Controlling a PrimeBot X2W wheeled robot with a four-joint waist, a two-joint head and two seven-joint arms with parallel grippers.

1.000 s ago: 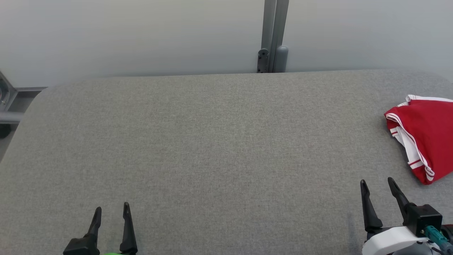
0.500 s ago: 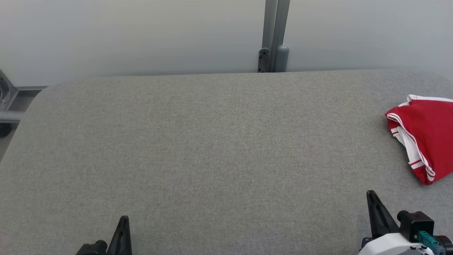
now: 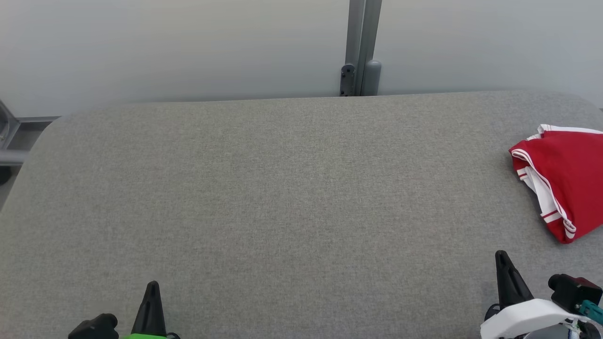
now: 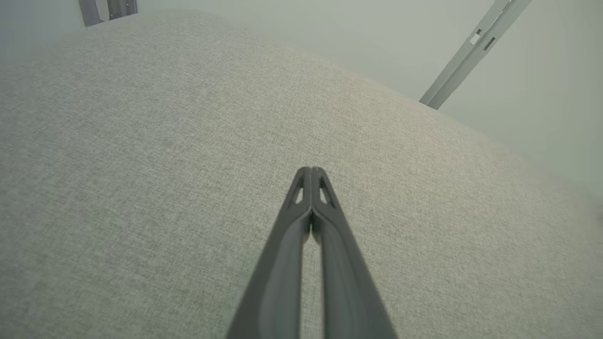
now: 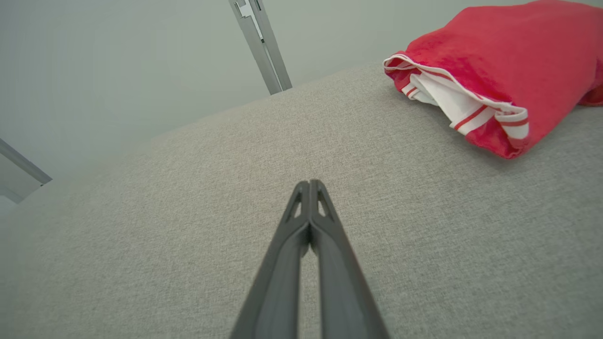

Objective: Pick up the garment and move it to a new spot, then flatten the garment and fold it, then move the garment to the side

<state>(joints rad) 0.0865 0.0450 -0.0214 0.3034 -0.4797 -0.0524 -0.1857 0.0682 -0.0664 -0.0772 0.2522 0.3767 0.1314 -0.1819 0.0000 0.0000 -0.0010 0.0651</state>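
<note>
Left gripper point(image 4: 311, 168) and right gripper point(image 5: 309, 181) are clenched empty, garment point(image 3: 570, 179) lying apart on the table point(image 3: 282, 188).

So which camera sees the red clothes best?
The right wrist view: the red garment lies close and large there, with its white striped trim clear. The head view shows it smaller, far off to the right and cut by the picture's edge. The left wrist view faces the grey table elsewhere.

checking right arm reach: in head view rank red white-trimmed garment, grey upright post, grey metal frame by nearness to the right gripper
From the right gripper:
1. Red white-trimmed garment, table's right edge.
2. Grey upright post, behind far edge.
3. Grey metal frame, far left.
</note>
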